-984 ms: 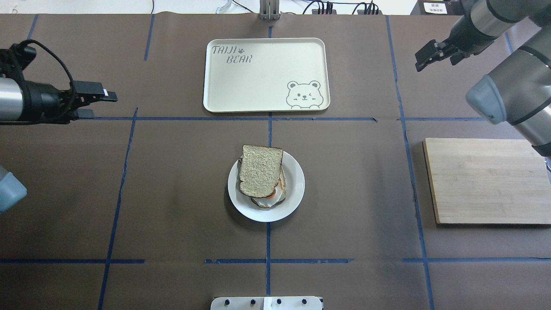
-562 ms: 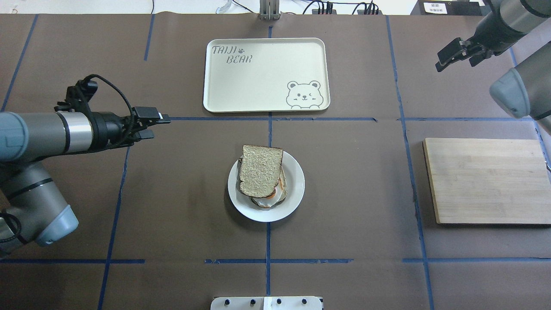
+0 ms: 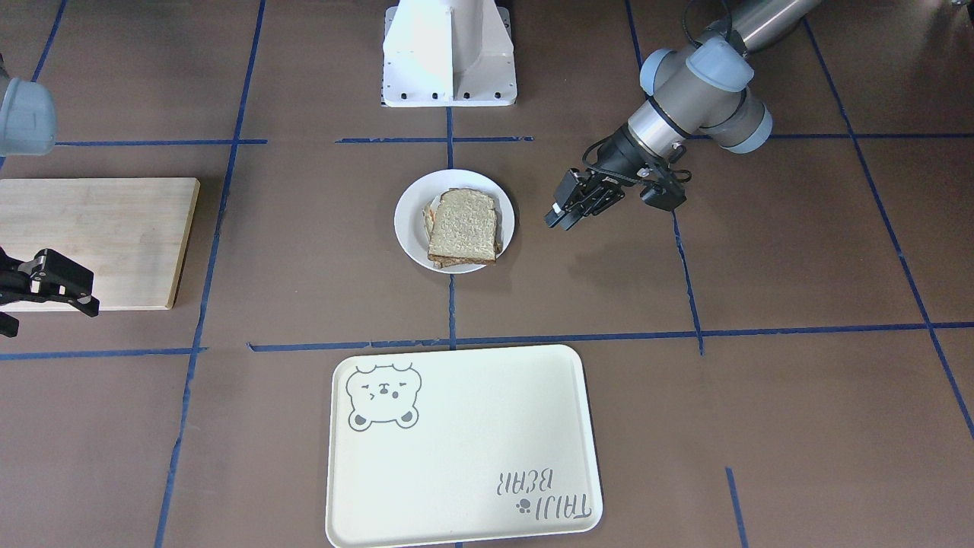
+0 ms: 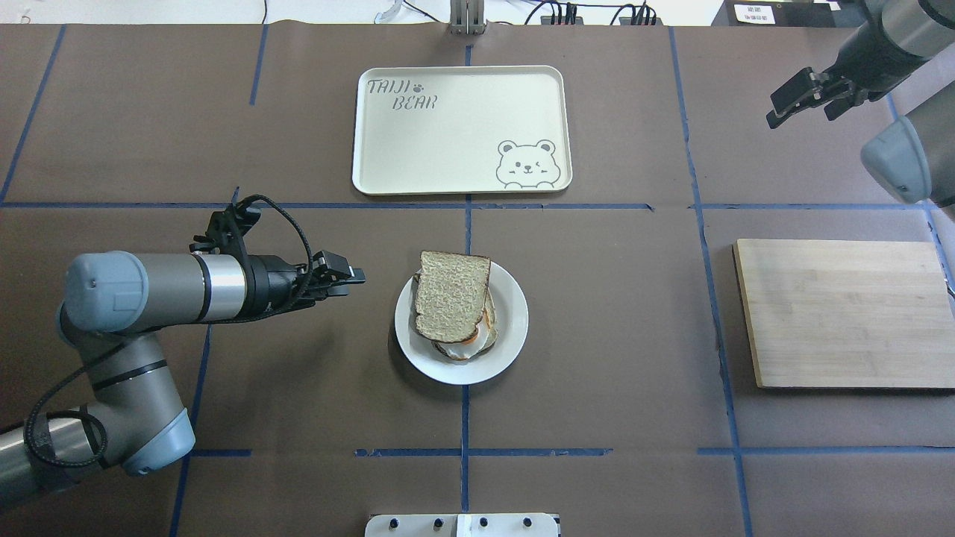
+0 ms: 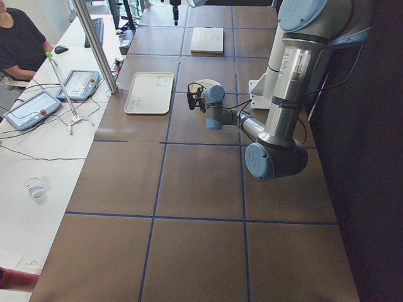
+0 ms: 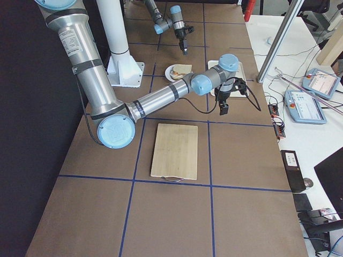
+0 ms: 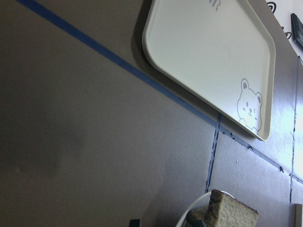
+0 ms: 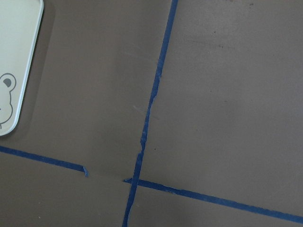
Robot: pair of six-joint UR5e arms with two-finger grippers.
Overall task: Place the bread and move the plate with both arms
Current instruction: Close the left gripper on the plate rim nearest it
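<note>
The left gripper (image 4: 351, 282) is moving, fingers closing, toward the plate (image 4: 515, 328) carrying the bread (image 4: 451, 294); the right gripper (image 4: 800, 112), fingers apart, is well away.

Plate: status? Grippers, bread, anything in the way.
Left gripper closing, empty, just short of plate. Right gripper open, empty, far right. Bread on plate, atop egg slice. Nothing between left gripper and plate.
</note>
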